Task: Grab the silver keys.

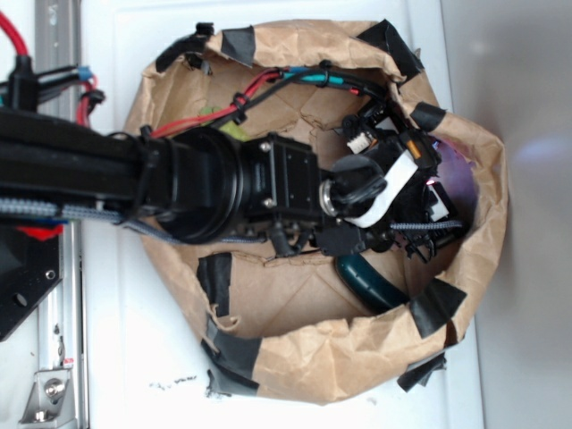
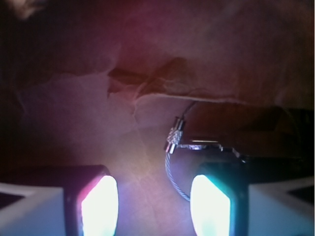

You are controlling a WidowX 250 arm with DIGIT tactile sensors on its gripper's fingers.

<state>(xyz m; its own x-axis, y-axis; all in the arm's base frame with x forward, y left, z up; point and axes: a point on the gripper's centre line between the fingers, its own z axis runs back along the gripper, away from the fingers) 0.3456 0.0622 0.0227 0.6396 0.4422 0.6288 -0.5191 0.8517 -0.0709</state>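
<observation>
My gripper is spread, its two glowing pads low in the wrist view with bare paper between them. The silver keys lie right of centre in that view, just above my right-hand pad, their wire loop curling down into the gap. In the exterior view my arm fills the paper bag, hiding them; a dark green object sits at lower centre. I judge I should shift toward frame right, descend, then close on the blades, not the thin wire
</observation>
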